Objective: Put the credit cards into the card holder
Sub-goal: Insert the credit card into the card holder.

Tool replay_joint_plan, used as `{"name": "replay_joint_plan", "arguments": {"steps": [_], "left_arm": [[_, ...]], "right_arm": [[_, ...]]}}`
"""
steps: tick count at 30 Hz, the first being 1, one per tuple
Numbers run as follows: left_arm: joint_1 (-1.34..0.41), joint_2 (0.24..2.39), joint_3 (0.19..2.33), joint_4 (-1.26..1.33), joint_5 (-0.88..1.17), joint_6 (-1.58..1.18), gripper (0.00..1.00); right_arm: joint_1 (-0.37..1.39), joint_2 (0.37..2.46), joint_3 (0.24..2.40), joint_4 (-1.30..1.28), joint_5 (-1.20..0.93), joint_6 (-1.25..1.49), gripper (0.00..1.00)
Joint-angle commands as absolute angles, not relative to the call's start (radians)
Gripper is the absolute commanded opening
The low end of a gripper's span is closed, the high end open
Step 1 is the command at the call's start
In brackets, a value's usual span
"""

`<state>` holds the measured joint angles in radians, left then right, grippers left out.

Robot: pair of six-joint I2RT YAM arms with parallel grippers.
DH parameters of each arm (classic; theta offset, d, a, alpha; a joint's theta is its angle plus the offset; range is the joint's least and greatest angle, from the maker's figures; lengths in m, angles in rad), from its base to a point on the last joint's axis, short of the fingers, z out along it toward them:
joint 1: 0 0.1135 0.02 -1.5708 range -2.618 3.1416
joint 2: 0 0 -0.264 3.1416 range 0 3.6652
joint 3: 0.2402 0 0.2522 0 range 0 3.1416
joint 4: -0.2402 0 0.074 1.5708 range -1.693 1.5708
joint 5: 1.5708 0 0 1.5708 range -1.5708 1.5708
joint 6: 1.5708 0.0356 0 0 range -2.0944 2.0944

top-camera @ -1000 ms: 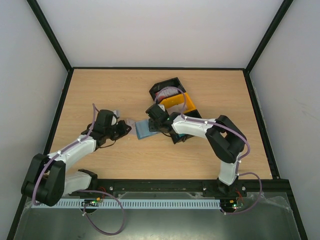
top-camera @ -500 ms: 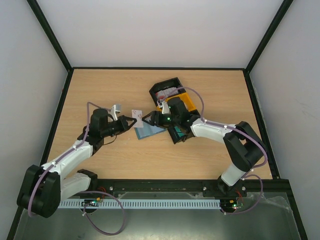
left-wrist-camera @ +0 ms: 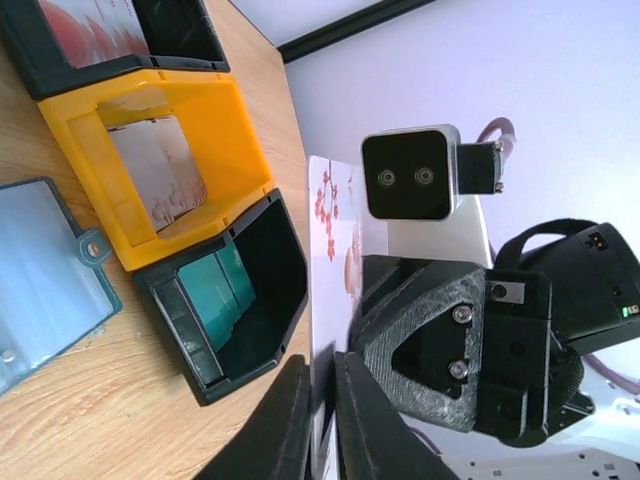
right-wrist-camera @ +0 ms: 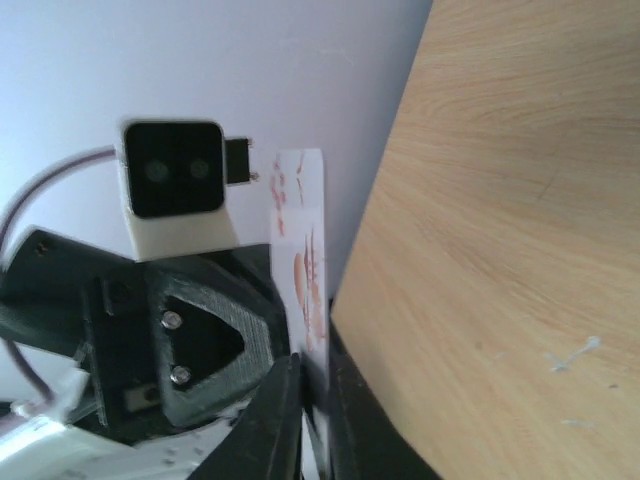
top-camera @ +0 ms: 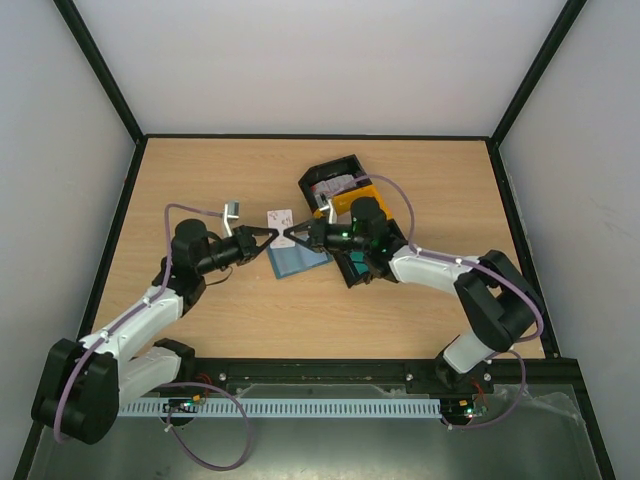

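A white credit card with red print [top-camera: 279,219] is held flat in the air, just above the card holder [top-camera: 298,260], a teal wallet lying open on the table. My left gripper [top-camera: 265,237] is shut on the card's left edge and my right gripper [top-camera: 292,238] is shut on its right edge, tip to tip. In the left wrist view the card [left-wrist-camera: 325,250] rises from between the left gripper [left-wrist-camera: 320,362], with the card holder [left-wrist-camera: 40,270] at lower left. The right wrist view shows the same card [right-wrist-camera: 300,250] pinched in the right gripper [right-wrist-camera: 312,358].
Three joined bins lie right of the card holder: a black bin [left-wrist-camera: 170,45] with a red-and-white card, a yellow bin [left-wrist-camera: 235,130] with a pale card, and a black bin [left-wrist-camera: 280,260] with teal cards [left-wrist-camera: 215,290]. The right arm reaches over them. Bare table [right-wrist-camera: 500,250] lies around.
My left gripper lifted the card off the table and carried it right. My right gripper left the card holder, opened wide, then closed on the card's other edge.
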<state>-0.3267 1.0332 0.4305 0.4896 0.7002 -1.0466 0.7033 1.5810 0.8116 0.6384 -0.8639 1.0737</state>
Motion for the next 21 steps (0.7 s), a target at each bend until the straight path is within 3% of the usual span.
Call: {"name": "replay_joint_plan", "arguments": {"steps": [1, 5, 10, 13, 21], "left_arm": [[-0.322, 1.030, 0.405, 0.522, 0.708, -1.069, 0.14], [-0.321, 1.029, 0.431, 0.340, 0.598, -0.974, 0.37], [-0.321, 1.078, 0.484, 0.088, 0.388, -0.863, 0.50], [-0.324, 1.143, 0.481, 0.090, 0.370, -0.853, 0.51], [-0.342, 1.345, 0.508, 0.139, 0.397, -0.832, 0.50]], "right_arm": [[0.692, 1.529, 0.800, 0.737, -0.865, 1.114, 0.03], [0.672, 1.532, 0.826, 0.556, -0.820, 0.993, 0.02], [0.616, 1.665, 1.003, 0.047, -0.699, 0.659, 0.02], [0.590, 1.756, 1.075, -0.092, -0.671, 0.539, 0.02], [0.589, 1.861, 1.119, -0.151, -0.669, 0.466, 0.02]]}}
